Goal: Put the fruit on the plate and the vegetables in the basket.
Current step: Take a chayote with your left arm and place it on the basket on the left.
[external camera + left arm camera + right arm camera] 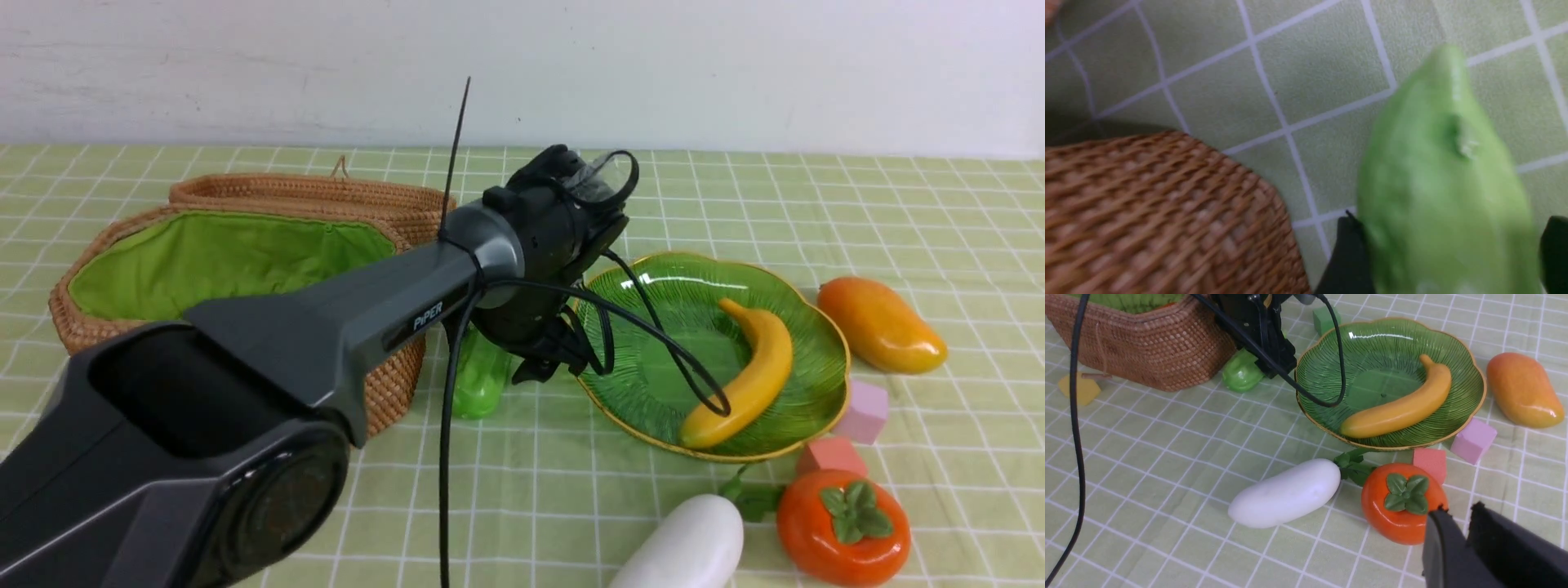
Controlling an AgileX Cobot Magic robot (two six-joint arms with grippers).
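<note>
Since gourd [478, 384] lies outside basket [396, 376], on cloth [522, 490] directly under left pincer [1451, 222], you have jaws spread wide astride it, apparently unclamped, ready for grab; basket wall just beside pincer, plate [653, 384] opposite.

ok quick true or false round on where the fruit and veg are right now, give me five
1. The banana lies on the plate. True.
2. The mango is on the plate too. False: it lies on the table, beside the plate.
3. The gourd sits between the fingers of the left claw. True.
4. The radish lies against the gourd. False: it lies well apart from it, next to the persimmon.
5. The persimmon is not yet on the plate. True.
</note>
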